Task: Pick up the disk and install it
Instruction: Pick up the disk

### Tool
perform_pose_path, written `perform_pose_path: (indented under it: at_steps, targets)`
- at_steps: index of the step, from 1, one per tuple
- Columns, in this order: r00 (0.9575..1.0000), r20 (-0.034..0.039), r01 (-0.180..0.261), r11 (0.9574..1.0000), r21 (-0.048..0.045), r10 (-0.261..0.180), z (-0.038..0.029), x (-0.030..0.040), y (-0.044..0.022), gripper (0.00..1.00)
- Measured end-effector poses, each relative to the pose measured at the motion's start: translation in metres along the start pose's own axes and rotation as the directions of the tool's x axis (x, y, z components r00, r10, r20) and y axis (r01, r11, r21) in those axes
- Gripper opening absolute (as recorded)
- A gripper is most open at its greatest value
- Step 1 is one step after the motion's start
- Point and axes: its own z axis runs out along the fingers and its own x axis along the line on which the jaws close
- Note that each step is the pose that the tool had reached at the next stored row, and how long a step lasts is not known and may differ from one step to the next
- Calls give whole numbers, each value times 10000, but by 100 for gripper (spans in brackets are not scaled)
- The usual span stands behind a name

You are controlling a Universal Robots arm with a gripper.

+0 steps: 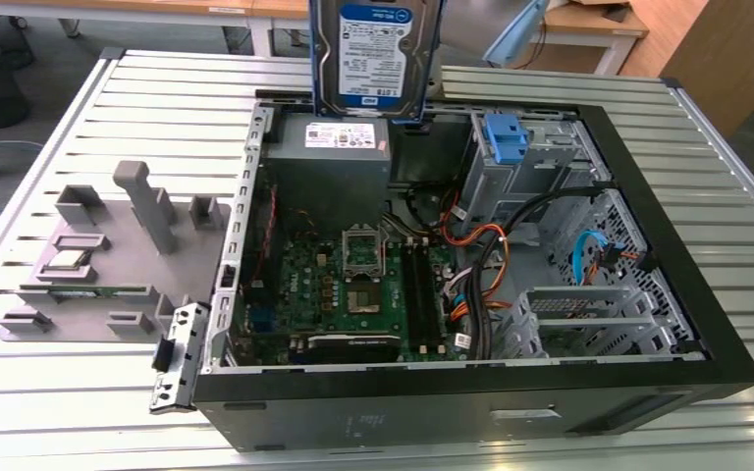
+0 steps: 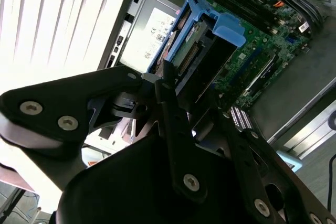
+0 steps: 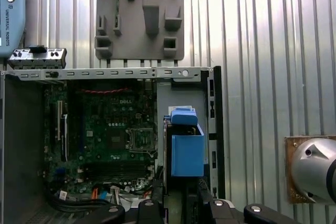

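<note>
Above case (image 1: 416,422) (open), pincer (image 2: 186,85) grips disk (image 1: 374,54).

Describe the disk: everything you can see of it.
The disk is a flat silver metal drive with a blue-and-white label and a blue plastic bracket along its edges. It hangs upright over the open computer case, just above the grey power supply, with the gripper clamped on one end.

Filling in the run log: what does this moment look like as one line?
gripper: shut on disk | disk: upright, raised above power supply of open computer case | installed: not yet
</note>
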Motion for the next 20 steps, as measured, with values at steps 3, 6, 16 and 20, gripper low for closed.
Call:
perform_pose_path:
  at_steps: [3, 6, 16, 20]
  targets:
    - [10000, -1, 1, 10000, -1, -1, -2, 24, -5, 35]
    - [10000, -5, 0, 10000, 0, 0, -3, 49, -11, 35]
    - [10000, -18, 0, 10000, 1, 0, -8, 130, -26, 35]
    - [10000, -24, 0, 10000, 1, 0, -9, 152, -29, 35]
